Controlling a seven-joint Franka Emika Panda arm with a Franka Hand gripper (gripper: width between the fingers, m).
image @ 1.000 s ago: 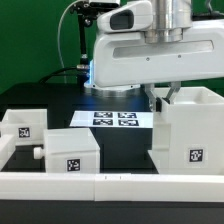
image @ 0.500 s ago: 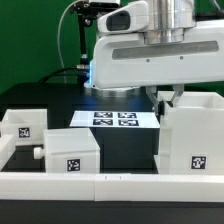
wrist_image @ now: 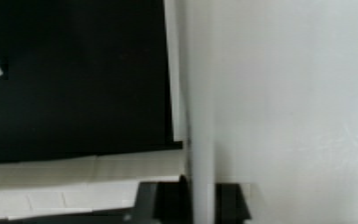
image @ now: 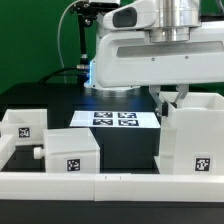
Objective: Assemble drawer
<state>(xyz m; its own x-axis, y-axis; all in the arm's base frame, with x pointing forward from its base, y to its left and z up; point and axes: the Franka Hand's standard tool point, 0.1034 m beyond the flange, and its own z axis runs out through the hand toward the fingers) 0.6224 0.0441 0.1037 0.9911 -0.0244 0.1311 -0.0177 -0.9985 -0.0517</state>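
Observation:
The tall white cube-like casing (image: 195,140) stands at the exterior view's right, with a tag on its front face. My gripper (image: 171,97) reaches down over the casing's left wall and is shut on its top edge. In the wrist view the casing wall (wrist_image: 265,100) runs up the picture between my two black fingers (wrist_image: 169,202), with the gripper (wrist_image: 202,202) pinching it. Two shallower white trays lie at the exterior view's left: the nearer tray (image: 74,152) with a small knob (image: 38,153), and the farther tray (image: 22,124).
The marker board (image: 115,118) lies flat on the black table behind the trays. A low white rail (image: 100,186) runs along the table's front edge, close below the casing and the nearer tray. The arm's white body (image: 150,55) hangs over the middle.
The casing has slid a little toward the exterior view's right, with my gripper shut on its wall. The two trays have not moved.

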